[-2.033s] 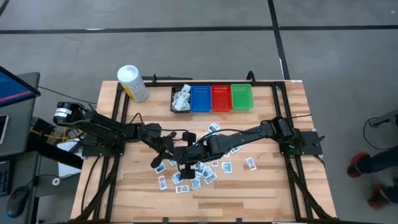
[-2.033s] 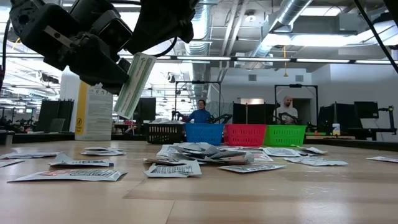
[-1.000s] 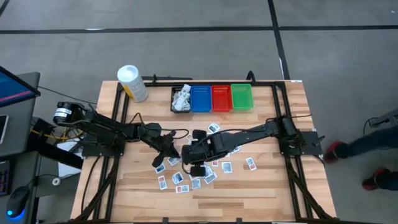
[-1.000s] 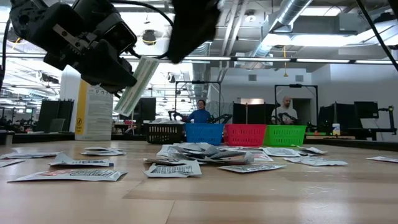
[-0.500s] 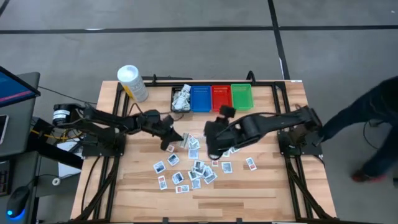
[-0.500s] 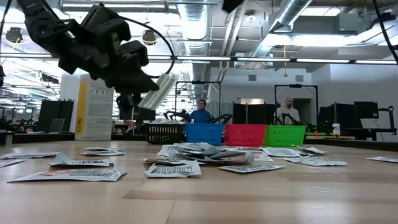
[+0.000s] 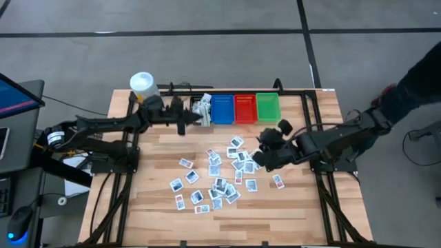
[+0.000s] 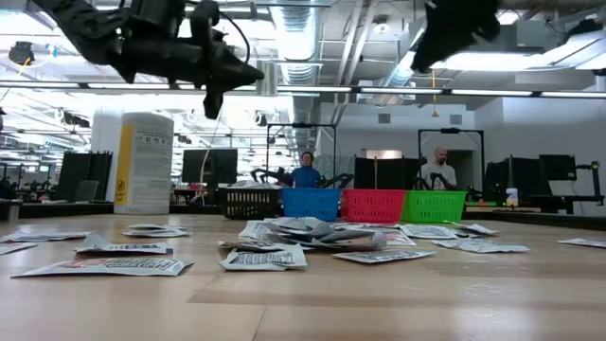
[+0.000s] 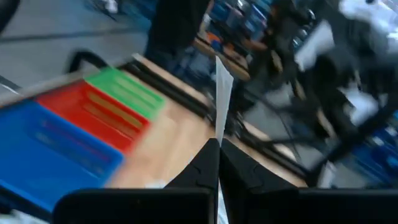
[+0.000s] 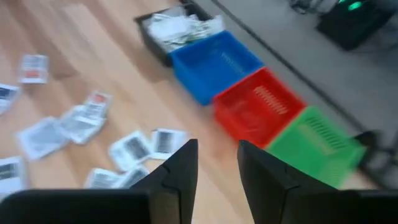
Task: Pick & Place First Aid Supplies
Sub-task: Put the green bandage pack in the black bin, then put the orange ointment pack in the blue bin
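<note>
Left tool (image 7: 187, 118) swung from mid-counter to beside black bin (image 7: 201, 110), clenched on one packet (image 9: 222, 93), held by its edge. Thin pinch, could slip before drop. Right tool (image 10: 215, 163) parted, empty.

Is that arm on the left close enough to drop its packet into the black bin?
Probably yes. The left gripper, shut on a packet, hovers right beside the black bin, whose top is open with nothing blocking it.
</note>
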